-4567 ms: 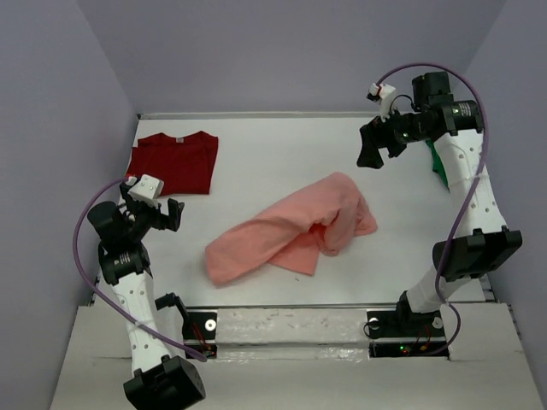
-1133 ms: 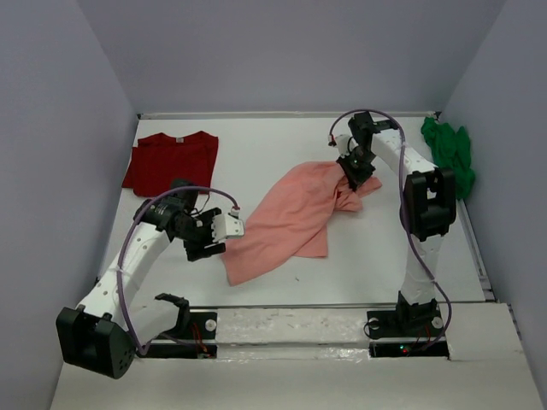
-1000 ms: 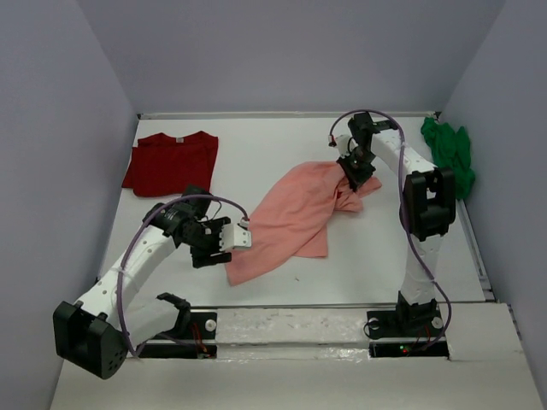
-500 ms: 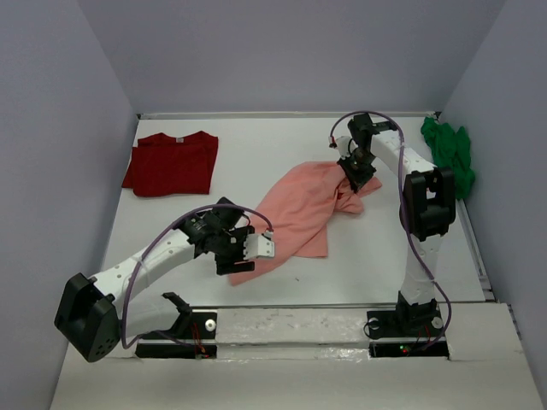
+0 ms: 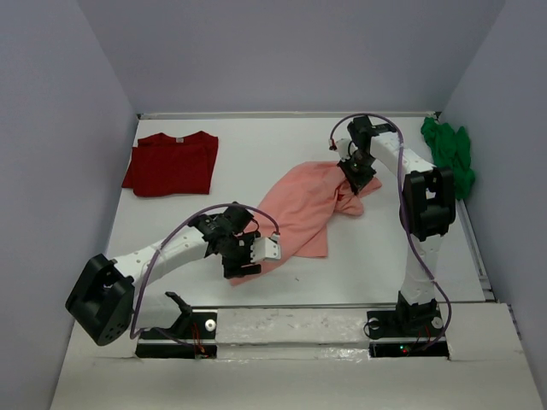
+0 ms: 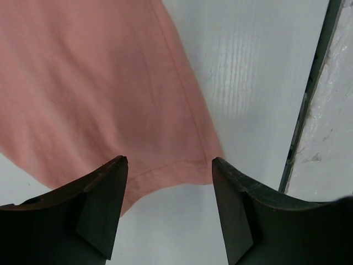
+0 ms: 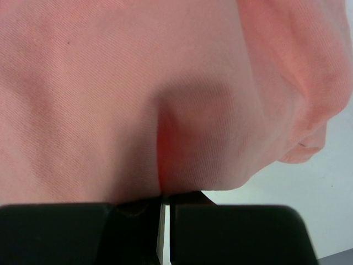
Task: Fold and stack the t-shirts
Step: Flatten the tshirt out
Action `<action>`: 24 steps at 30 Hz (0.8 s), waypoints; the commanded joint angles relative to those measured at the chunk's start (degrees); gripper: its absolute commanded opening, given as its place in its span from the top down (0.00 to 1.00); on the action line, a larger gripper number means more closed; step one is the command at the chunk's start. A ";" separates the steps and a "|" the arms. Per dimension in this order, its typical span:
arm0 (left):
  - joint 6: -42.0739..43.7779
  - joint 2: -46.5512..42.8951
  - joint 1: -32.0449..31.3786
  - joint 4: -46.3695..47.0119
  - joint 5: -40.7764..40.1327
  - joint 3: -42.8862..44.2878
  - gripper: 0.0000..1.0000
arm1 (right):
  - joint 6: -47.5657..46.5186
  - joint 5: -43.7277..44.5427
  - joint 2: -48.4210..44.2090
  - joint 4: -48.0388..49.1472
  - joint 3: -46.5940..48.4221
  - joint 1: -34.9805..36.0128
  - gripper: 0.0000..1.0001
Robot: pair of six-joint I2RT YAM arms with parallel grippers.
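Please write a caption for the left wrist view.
Open left gripper over a hem corner of the salmon-pink t-shirt.

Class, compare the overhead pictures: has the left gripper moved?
Yes. The left gripper has moved right, away from the red shirt, to the pink shirt's near corner.

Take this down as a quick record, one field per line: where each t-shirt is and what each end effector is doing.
salmon-pink t-shirt: centre, rumpled, not folded
dark red t-shirt: far left, lying flat
green t-shirt: far right edge, bunched up
left end effector: open, over the near hem corner of the salmon-pink t-shirt
right end effector: shut on the far end of the salmon-pink t-shirt
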 commanded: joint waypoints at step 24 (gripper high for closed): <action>-2.45 5.86 -4.16 0.75 -3.44 -3.41 0.36 | -0.62 0.40 -0.28 1.58 -0.60 0.43 1.00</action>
